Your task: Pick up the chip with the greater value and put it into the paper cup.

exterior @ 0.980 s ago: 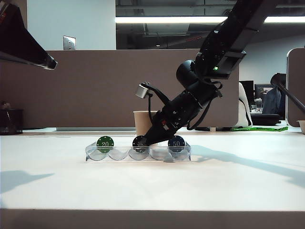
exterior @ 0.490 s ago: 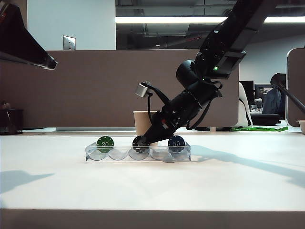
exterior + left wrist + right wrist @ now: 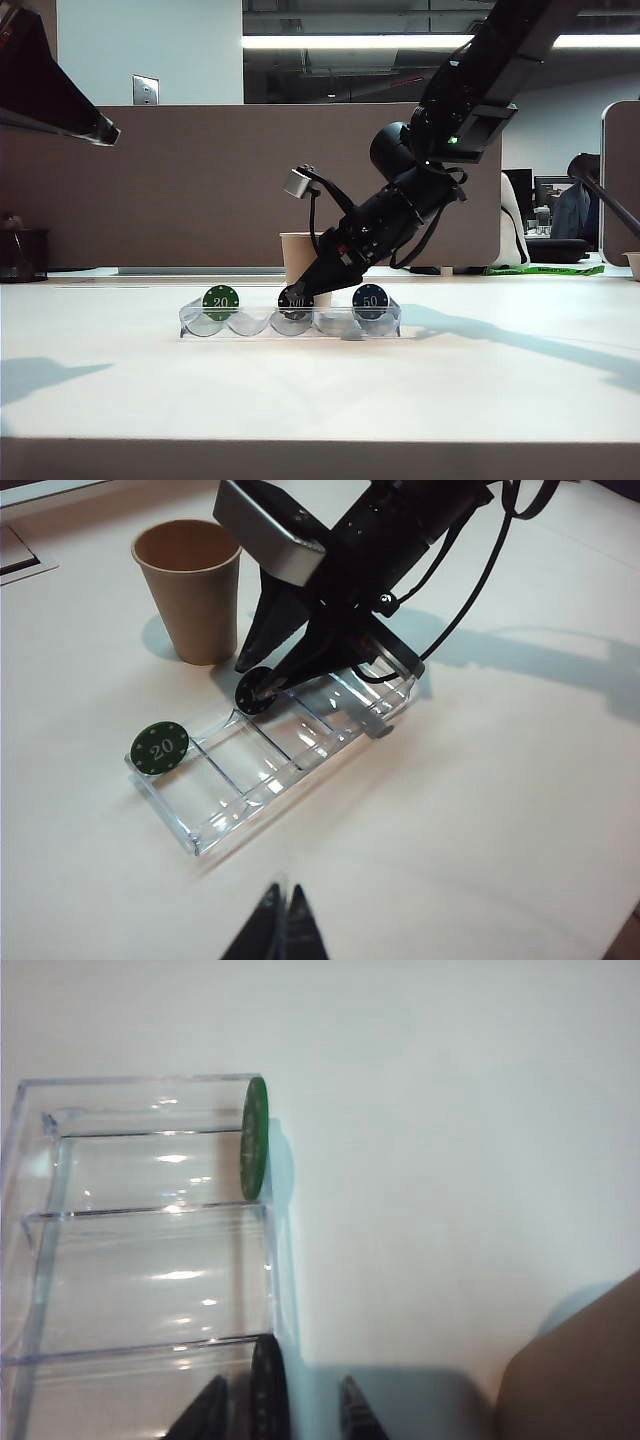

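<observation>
One chip (image 3: 296,301), the black 100, stands edge-up in the clear tray (image 3: 260,790), so the right gripper (image 3: 277,1415) straddles its faces; the left gripper (image 3: 283,930) hangs pressed together, well apart.

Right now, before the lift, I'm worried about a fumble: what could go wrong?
1. The right gripper straddles the black 100 chip at its upper edge only, with a gap beside one finger: it may slip.
2. The clear tray looks light and may drag along.
3. The paper cup stands close behind; the arm may knock it.
The left gripper hangs apart, no threat.
</observation>
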Controlling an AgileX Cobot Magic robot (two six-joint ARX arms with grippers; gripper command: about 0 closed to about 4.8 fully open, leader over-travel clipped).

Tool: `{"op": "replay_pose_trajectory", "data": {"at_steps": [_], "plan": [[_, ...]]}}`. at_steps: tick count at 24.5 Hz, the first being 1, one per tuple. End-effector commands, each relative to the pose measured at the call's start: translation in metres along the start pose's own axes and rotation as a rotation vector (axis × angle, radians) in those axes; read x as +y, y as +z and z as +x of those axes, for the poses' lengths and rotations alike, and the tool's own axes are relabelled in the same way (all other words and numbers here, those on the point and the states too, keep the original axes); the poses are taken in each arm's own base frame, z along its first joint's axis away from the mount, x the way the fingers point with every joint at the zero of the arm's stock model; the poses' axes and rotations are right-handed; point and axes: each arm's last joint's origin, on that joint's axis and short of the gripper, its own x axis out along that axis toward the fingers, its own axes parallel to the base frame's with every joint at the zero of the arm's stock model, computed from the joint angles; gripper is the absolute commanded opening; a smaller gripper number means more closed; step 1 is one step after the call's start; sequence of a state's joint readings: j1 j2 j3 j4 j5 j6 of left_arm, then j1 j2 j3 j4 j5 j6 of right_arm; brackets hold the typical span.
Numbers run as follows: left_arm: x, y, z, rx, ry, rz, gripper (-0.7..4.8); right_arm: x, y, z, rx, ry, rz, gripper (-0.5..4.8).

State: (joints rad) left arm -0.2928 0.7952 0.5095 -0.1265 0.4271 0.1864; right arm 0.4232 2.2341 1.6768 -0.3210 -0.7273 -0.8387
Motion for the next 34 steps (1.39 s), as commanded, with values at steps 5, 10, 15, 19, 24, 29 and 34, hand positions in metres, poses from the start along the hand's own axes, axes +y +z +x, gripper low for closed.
{"op": "replay_pose_trajectory", "data": {"at_steps": [5,10,15,19,24,29,34], "plan": [[0.0003,0.0019,-0.0004,-0.015,-0.003,0.007,-0.05,-0.0010,0.0044,-0.0028,-0.018,-0.003,-0.003,1.43],[0.0003,0.0019,-0.0004,-0.014,-0.003,0.007,-0.05,-0.0010,0.0044,-0.0028,-0.018,-0.003,-0.004,1.00],[0.0003,0.0019,-0.0004,-0.014,-0.003,0.007,-0.05,-0.0008,0.0059,-0.0040,-0.025,0.000,-0.005,0.94],[0.0003,0.0019,-0.0004,-0.014,-0.003,0.007,-0.05,-0.0009,0.0096,-0.0070,-0.030,-0.006,-0.013,0.94],[0.0002,0.0019,-0.0004,-0.014,-0.003,0.006,-0.05,-0.0006,0.0093,-0.0070,-0.028,-0.004,-0.009,0.93],[0.0002,0.0017,-0.0004,-0.012,-0.004,0.005,-0.06,-0.0006,0.0092,-0.0069,-0.028,-0.003,0.007,0.89],[0.0002,0.0016,-0.0004,-0.012,-0.004,0.005,-0.05,-0.0006,0.0092,-0.0069,-0.028,-0.003,0.010,0.60]]}}
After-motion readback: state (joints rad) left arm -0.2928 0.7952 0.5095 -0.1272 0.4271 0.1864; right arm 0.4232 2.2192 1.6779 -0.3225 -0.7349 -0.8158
